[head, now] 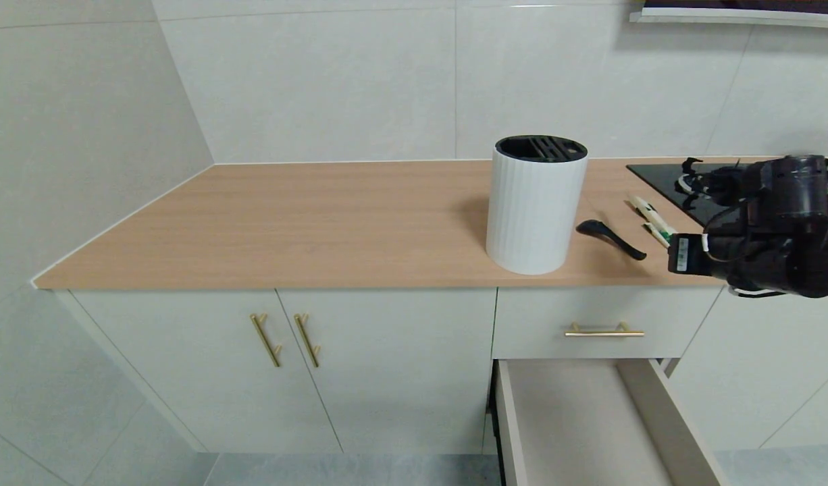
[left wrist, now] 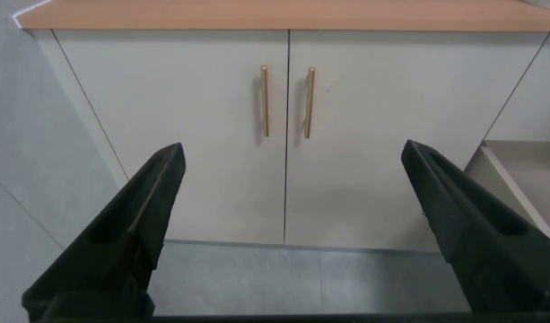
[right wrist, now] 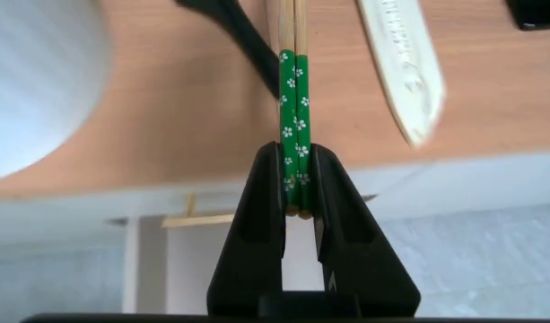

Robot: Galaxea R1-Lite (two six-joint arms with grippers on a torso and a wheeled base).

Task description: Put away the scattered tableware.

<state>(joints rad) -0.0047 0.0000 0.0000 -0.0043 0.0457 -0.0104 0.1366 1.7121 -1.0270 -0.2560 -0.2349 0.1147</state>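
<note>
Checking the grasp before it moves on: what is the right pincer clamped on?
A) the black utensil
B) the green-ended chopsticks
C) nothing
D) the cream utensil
B: the right pincer is shut on the green-ended chopsticks; the black utensil lies free on the counter.

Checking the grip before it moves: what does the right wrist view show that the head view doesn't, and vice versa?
Only the right wrist view: the right hand clamped on the chopsticks by their green ends. Only the head view: the slotted black top of the white holder and the cupboard doors. Both: the holder, black spoon, cream utensil and countertop.
</note>
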